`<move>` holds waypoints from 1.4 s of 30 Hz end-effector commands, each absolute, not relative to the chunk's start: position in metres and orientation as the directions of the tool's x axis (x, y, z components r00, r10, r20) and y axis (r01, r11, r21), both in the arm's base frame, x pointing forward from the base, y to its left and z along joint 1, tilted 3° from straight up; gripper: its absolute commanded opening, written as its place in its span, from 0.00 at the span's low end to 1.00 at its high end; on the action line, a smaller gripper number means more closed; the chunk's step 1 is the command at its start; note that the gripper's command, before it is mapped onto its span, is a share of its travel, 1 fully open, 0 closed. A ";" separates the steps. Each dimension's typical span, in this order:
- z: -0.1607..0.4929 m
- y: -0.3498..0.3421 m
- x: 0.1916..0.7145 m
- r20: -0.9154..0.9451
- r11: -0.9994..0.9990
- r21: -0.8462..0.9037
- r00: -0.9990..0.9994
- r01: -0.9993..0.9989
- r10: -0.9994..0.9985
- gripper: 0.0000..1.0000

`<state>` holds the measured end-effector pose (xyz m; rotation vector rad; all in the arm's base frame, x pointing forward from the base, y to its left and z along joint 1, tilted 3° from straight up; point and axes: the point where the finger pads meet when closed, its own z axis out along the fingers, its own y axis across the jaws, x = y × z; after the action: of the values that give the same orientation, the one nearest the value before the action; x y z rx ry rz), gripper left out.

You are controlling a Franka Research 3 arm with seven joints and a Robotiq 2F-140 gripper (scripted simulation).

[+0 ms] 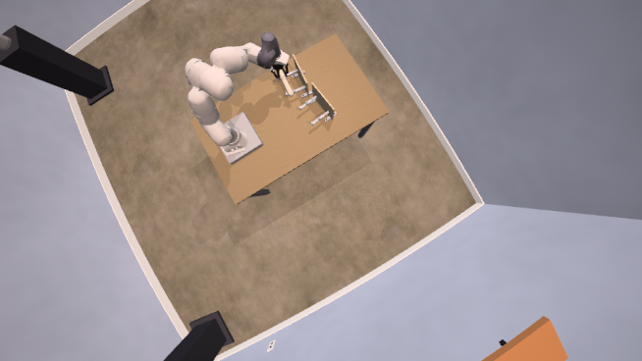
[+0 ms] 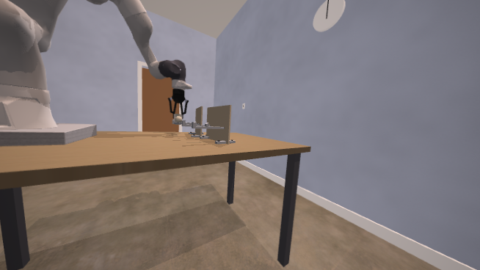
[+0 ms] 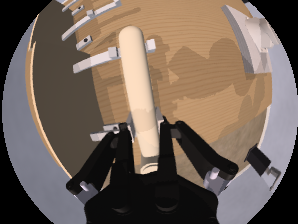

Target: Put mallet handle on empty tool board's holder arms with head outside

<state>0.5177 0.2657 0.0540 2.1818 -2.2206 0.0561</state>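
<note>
A wooden table [image 2: 154,155] on dark legs stands on part of the room's brown floor [image 2: 205,235], with blue-grey walls around it. My arm [image 1: 211,83], pale and jointed, rises from a grey base plate [image 1: 252,139] at one side of the table and bends across to the far edge. Two tool boards stand upright there, side by side: one close to my wrist [image 1: 300,74] and one further along the table edge [image 1: 324,100]. Each has short grey holder arms [image 1: 319,118] sticking out toward my base.

My gripper [image 3: 145,115] points down in front of the board nearer my wrist. Its two black fingers are closed partway, pressing on both sides of the mallet [image 3: 139,90]'s pale, rounded handle. From the wrist view the handle runs straight away from me, over the table, with grey holder arms [image 3: 93,64] showing to its left. In the side view the handle sits at about the height of the holder arms; I cannot tell whether it touches them. The mallet's head is hidden beneath my gripper.
</note>
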 end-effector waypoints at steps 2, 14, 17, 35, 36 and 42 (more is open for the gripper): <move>0.054 0.266 0.520 0.043 0.022 -0.011 -0.023 -1.000 -0.999 0.00; 0.054 0.266 0.520 0.043 0.022 -0.011 -0.023 -1.000 -0.999 1.00; 0.054 0.266 0.520 0.043 0.022 -0.011 -0.023 -1.000 -0.999 1.00; 0.054 0.266 0.520 0.043 0.022 -0.011 -0.023 -1.000 -0.999 1.00; 0.054 0.266 0.520 0.043 0.022 -0.011 -0.023 -1.000 -0.999 1.00; 0.055 0.266 0.520 0.043 0.022 -0.011 -0.023 -1.000 -0.999 1.00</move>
<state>0.5180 0.2659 0.0539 2.1822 -2.2219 0.0566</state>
